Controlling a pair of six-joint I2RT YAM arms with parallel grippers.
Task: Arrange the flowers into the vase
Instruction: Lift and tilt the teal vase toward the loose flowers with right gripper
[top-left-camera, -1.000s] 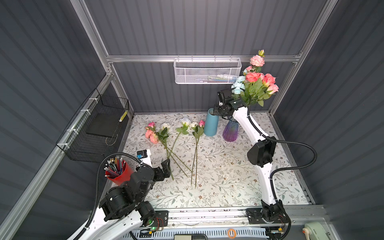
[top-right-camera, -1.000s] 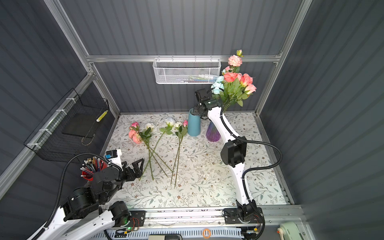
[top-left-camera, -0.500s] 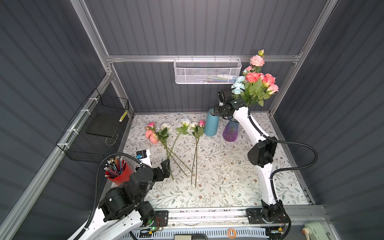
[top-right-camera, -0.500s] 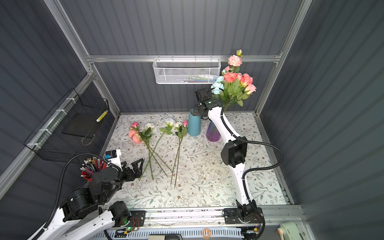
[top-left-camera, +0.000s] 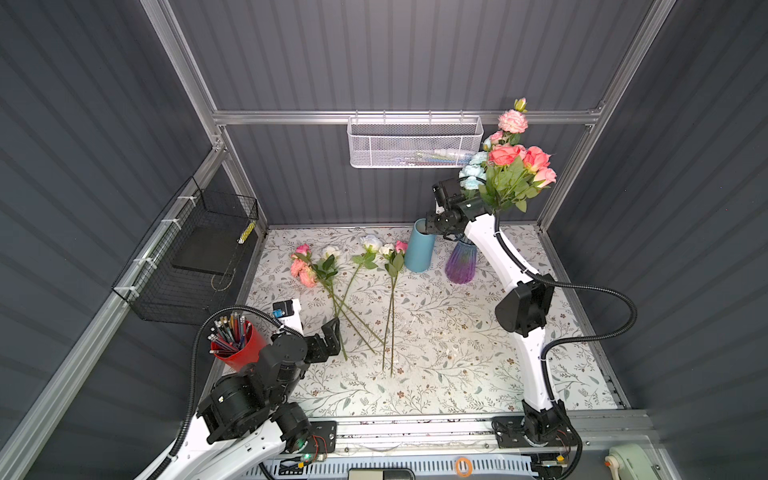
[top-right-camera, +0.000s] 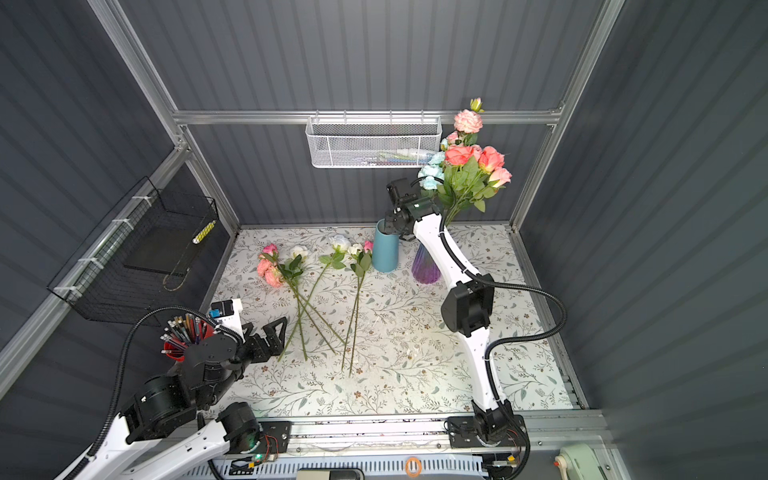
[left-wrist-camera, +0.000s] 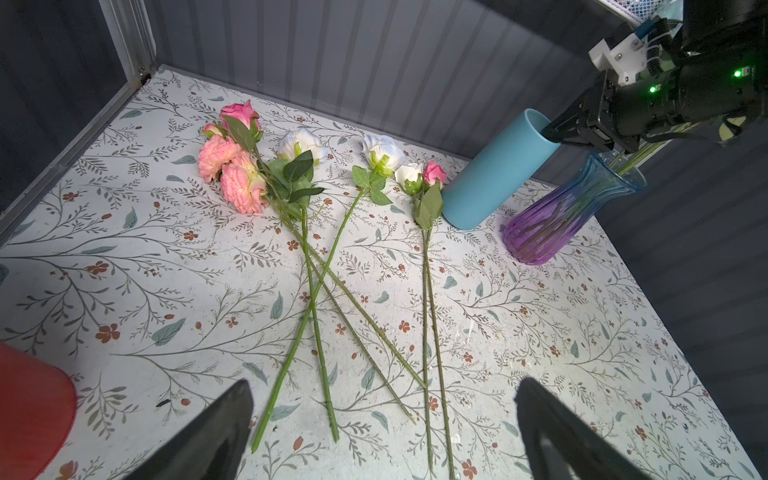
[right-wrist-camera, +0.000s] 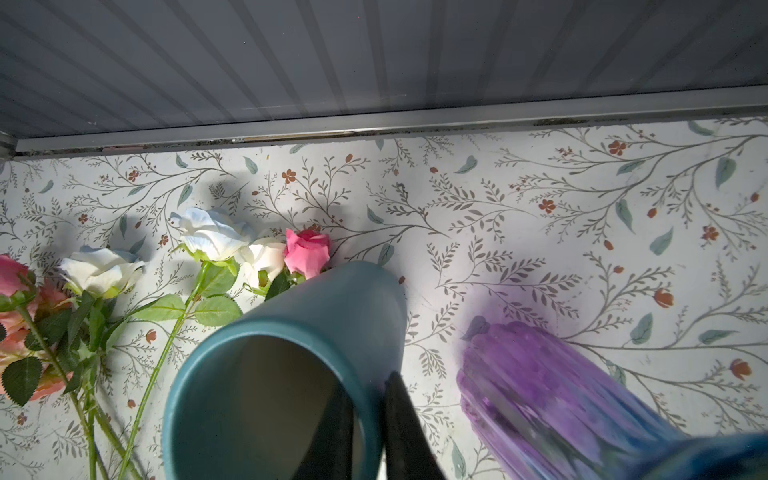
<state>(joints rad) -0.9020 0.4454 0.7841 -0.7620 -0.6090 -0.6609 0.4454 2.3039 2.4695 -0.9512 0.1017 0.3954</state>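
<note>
floral-print mat (top-left-camera: 457, 353) is covering the table inside a grey slatted booth; right gripper (right-wrist-camera: 370, 386) is pinching the rim of the teal cylinder vase (right-wrist-camera: 291, 374), one finger inside, one outside, jaws nearly closed on the thin wall; just beside it the purple glass vase (top-left-camera: 460, 262) is standing with a bunch of coral, pink and pale blue flowers (top-left-camera: 509, 166) already in it; left gripper (left-wrist-camera: 382, 432) is hanging over the near stem ends with jaws spread wide, holding nothing; loose flowers (top-left-camera: 349, 270) are lying flat on the mat, heads pointing at the back wall, stems pointing at the left gripper; the stems on the left are crossing each other, two on the right are lying side by side, almost touching; they are looking light, with thin stems that are likely springy and slick, heads soft and crushable; best hold is looking like bare lower stem below the leaves, clear of the crossing point; pulling a crossed stem is probably dragging its neighbours along; teal cylinder vase is looking light and smooth, so a rim pinch is likely letting it swing or slip
</note>
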